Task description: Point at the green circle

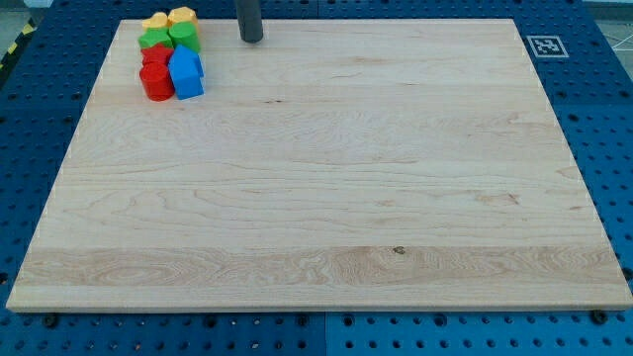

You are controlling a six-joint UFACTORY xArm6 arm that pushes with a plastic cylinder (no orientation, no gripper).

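Several small blocks sit packed together at the view's top left of the wooden board [326,168]. The green circle [184,36] lies in the middle row on the right, beside a green star-like block [153,40] on its left. Above them are a yellow hexagon block [154,21] and a yellow rounded block [182,16]. Below are two red blocks [156,81] and two blue blocks [186,73]. My tip [251,39] stands on the board to the right of the cluster, apart from the green circle, touching no block.
A black and white marker tag [546,45] lies at the board's top right corner. Blue perforated table surface [603,109] surrounds the board on all sides.
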